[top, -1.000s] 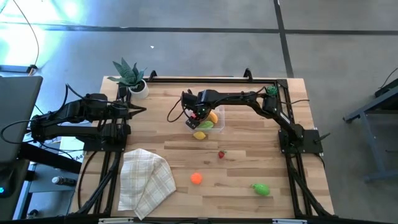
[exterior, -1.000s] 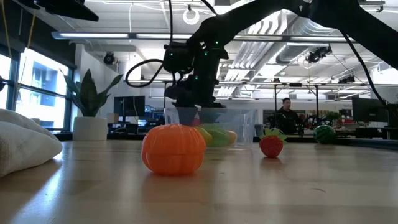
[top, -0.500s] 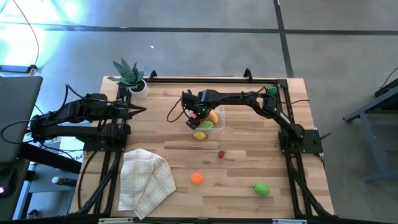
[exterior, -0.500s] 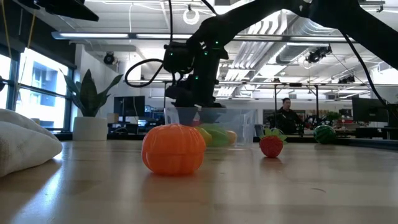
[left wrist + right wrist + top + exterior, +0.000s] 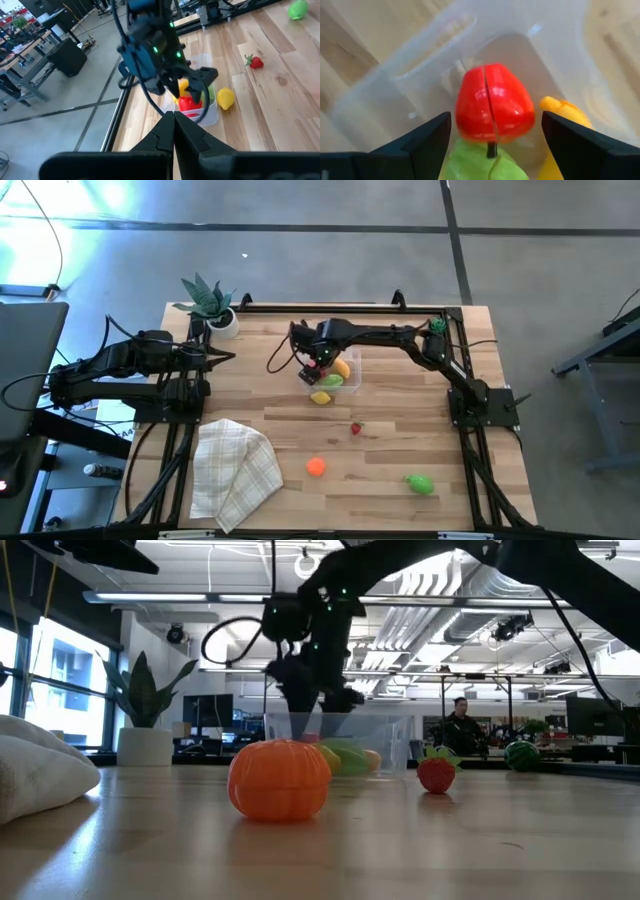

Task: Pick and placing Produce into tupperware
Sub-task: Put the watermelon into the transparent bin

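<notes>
The tupperware held a red piece under the wide-spread right gripper, so the lemon beside it looked next, while the left gripper waited pressed together.

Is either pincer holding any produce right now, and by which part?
Neither. The right pincer is open above the red piece lying in the tupperware; the left pincer is shut and empty.
</notes>
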`<state>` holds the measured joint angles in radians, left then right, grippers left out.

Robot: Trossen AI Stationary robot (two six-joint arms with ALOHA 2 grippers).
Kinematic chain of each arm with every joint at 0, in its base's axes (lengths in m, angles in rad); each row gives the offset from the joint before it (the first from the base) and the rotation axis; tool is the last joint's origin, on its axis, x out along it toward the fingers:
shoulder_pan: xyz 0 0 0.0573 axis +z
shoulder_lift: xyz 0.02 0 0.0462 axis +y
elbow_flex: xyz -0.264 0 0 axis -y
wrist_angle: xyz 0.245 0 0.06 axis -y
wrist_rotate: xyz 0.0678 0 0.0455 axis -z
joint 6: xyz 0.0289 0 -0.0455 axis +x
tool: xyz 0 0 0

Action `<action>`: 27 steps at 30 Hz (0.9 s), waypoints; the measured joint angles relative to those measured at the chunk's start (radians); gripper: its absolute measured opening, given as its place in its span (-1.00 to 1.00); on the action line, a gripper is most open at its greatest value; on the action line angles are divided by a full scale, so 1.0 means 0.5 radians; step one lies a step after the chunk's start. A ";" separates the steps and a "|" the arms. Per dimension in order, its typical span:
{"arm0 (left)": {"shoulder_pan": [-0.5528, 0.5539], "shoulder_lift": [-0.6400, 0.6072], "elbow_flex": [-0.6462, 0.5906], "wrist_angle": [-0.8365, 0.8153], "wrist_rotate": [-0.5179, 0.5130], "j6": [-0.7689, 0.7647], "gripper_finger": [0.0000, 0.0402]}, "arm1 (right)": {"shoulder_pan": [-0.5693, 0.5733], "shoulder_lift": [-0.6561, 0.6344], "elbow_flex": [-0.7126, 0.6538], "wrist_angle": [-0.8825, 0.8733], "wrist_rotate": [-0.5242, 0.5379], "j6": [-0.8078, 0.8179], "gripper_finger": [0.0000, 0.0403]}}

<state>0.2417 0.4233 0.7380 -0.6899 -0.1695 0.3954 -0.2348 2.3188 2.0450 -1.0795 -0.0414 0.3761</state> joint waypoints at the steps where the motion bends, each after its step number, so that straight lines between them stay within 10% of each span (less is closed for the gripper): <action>1: 0.000 0.000 -0.001 0.000 0.001 0.000 -1.00 | 0.000 0.000 0.051 -0.042 0.014 0.000 0.50; 9: 0.000 0.000 0.000 0.000 0.000 0.000 -1.00 | -0.018 -0.001 0.632 -0.652 0.138 0.016 0.50; 17: 0.001 0.001 -0.001 -0.001 0.000 0.000 -1.00 | -0.197 -0.761 0.221 -0.507 0.293 0.044 0.50; 27: 0.001 0.001 -0.001 0.000 0.000 0.000 -1.00 | -0.254 -1.645 -0.484 -0.551 1.011 0.059 0.50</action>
<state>0.2420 0.4236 0.7376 -0.6899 -0.1693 0.3954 -0.3617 1.4964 1.8030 -1.3549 0.4643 0.4057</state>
